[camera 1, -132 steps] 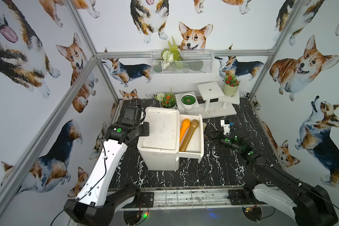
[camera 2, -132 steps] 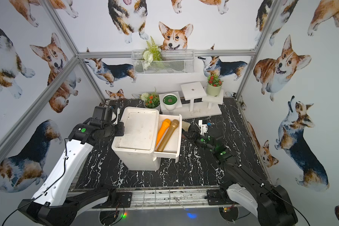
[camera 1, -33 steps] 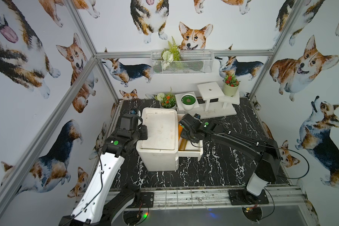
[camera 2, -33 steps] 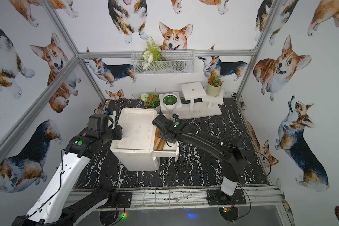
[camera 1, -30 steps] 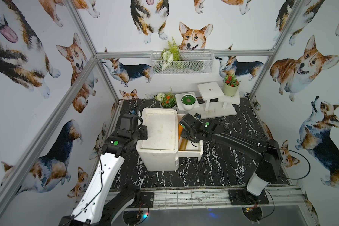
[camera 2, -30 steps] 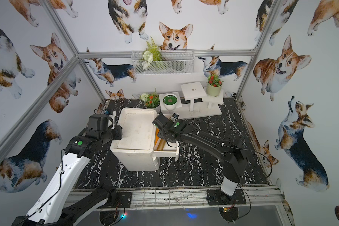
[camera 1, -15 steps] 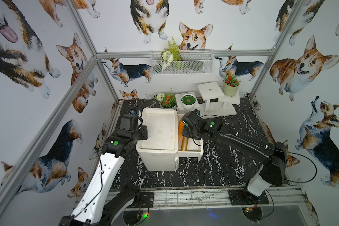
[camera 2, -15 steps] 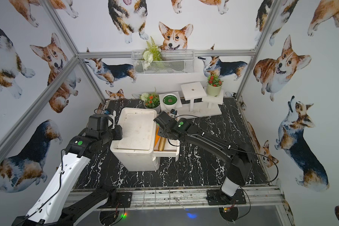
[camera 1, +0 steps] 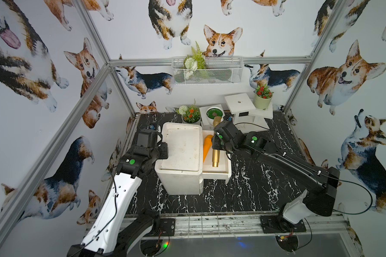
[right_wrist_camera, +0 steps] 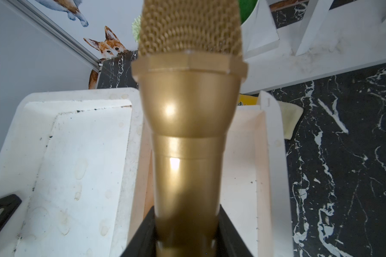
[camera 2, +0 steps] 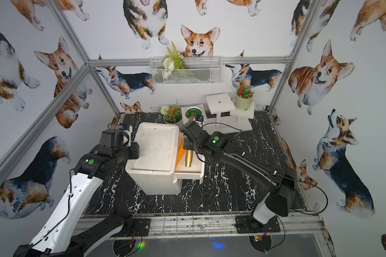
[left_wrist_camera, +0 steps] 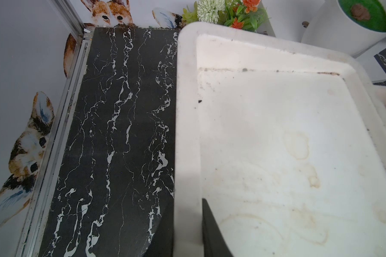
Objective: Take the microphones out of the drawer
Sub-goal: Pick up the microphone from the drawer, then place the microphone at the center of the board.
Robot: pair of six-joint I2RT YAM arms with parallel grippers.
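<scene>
My right gripper (right_wrist_camera: 187, 224) was clamped on the handle of the gold microphone (right_wrist_camera: 187, 133), with a black finger (right_wrist_camera: 230, 231) pressed to each side of it. In both top views the microphone (camera 1: 216, 155) (camera 2: 188, 156) was over the open drawer (camera 1: 226, 169), its mesh head pointing to 12 o'clock towards the green-topped white pot (camera 1: 214, 113) and its tail end to 6 o'clock. I could not tell whether the tail touched the drawer floor. An orange object (camera 1: 207, 146) lay in the drawer just beside the microphone, at its 9 o'clock. The drawer stood pulled out at 3 o'clock from the white drawer unit (camera 1: 181, 146), on the black marbled table (camera 1: 254, 191).

My left gripper (left_wrist_camera: 187, 233) was at the unit's 9 o'clock edge. Its fingers (left_wrist_camera: 214, 233) were closed over the raised rim, one inside on the stained top and one outside.
</scene>
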